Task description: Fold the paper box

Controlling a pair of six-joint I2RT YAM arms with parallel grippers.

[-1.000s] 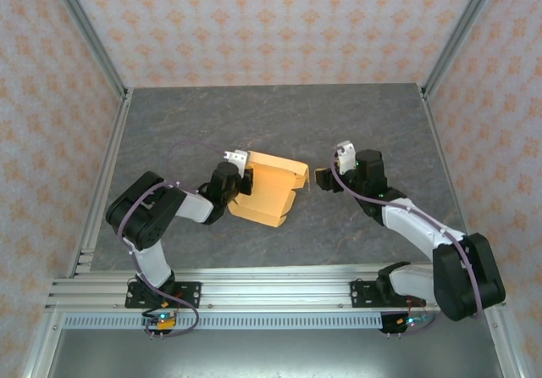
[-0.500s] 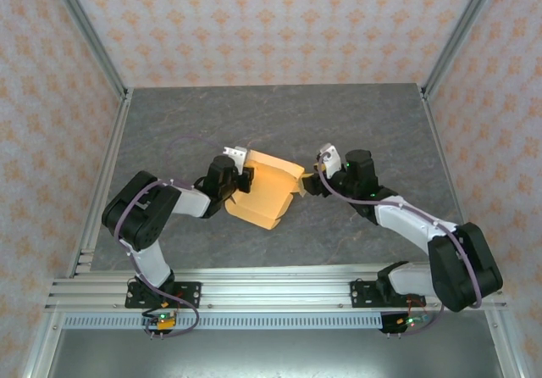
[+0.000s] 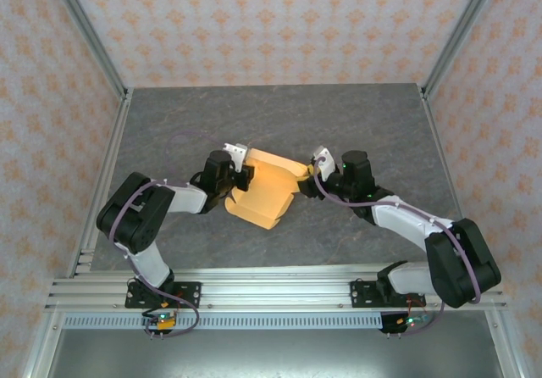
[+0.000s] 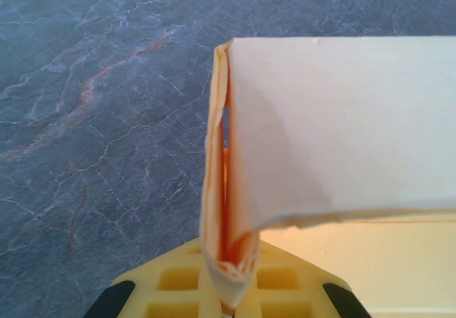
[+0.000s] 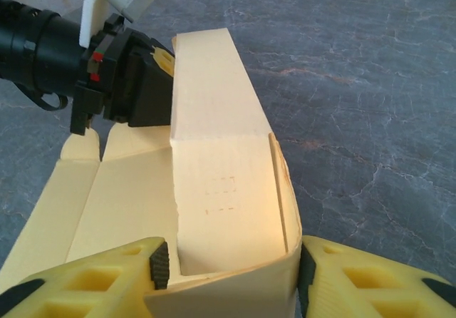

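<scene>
A grey, marbled surface (image 3: 279, 115) is enclosed by patterned walls (image 3: 271, 22) on three sides, with metal posts set at its far corners and an aluminium rail (image 3: 271, 291) run along its near edge. The left arm (image 3: 140, 217) is reached in from the near left corner and the right arm (image 3: 423, 230) from the near right corner, and both are bent towards the middle.

The paper box (image 3: 267, 193), of light orange-tan card, is found around the middle of the surface, somewhat closer to the near edge than to the far one. It is partly folded: a flat panel is laid on the surface, while a long wall is raised along its far side and curved round at the end facing the right edge.

The left tool (image 3: 241, 177) is applied to the box's end towards the left edge. In the left wrist view it (image 4: 228, 293) is seen pressed together on a doubled fold of the card (image 4: 342, 140), which is pinched between the yellow fingers (image 4: 178, 282).

The right tool (image 3: 305, 183) is placed at the opposite end. In the right wrist view its fingers (image 5: 92, 279) are seen set apart on either side of the raised, curved end of the box (image 5: 214, 182), with the dark pads right against the card; whether the card is already clamped cannot be told.
</scene>
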